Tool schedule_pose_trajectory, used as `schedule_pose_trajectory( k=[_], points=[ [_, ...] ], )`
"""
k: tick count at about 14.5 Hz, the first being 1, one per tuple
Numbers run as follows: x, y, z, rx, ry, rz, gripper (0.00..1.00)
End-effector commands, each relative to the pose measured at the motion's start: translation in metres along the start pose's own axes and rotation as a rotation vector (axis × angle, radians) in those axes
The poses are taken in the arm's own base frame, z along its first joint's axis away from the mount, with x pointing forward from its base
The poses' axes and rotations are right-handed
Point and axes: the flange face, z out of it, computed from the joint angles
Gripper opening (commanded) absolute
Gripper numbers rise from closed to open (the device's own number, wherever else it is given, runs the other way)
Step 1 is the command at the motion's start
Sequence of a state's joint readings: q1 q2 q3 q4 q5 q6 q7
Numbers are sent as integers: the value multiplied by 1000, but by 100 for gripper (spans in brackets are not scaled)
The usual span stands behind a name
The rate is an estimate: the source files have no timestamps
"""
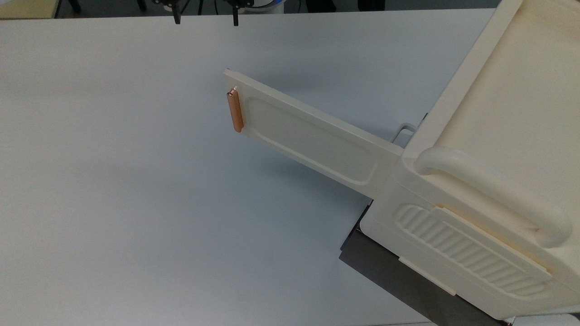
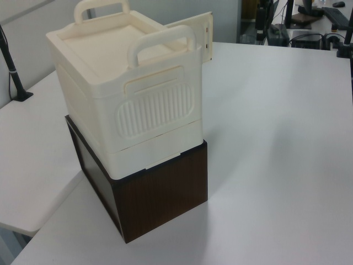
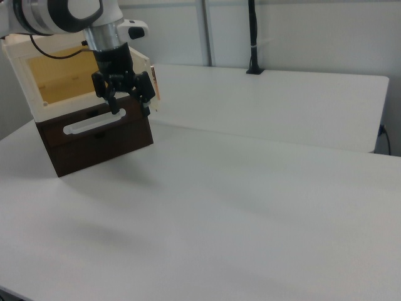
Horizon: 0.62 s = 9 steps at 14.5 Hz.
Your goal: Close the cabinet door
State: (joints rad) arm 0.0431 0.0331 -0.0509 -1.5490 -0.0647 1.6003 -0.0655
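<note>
Cabinet door (image 1: 312, 136) ajar, hinge seemingly hidden.

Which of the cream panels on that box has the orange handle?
The cabinet door, the long flat panel swung out over the table, carries the copper-orange handle at its free end. The ribbed side panel has none.

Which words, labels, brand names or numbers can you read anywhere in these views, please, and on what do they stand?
None: no readable text on the cabinet, the cabinet door, its copper handle, the dark base, the table or the end effector.
</note>
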Motion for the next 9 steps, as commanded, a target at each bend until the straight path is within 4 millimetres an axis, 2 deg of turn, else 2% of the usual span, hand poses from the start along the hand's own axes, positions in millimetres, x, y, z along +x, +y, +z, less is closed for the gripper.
schedule_pose_trajectory(
  k=[1, 5, 6, 8, 9],
  points=[
    [-8, 6, -1, -4, -27, 20, 100],
    [-8, 5, -2, -4, -25, 18, 100],
    [-8, 5, -2, -4, -25, 14, 91],
    [-8, 5, -2, -2, -21, -17, 51],
    [-8, 7, -2, -1, -19, -19, 34]
  ],
)
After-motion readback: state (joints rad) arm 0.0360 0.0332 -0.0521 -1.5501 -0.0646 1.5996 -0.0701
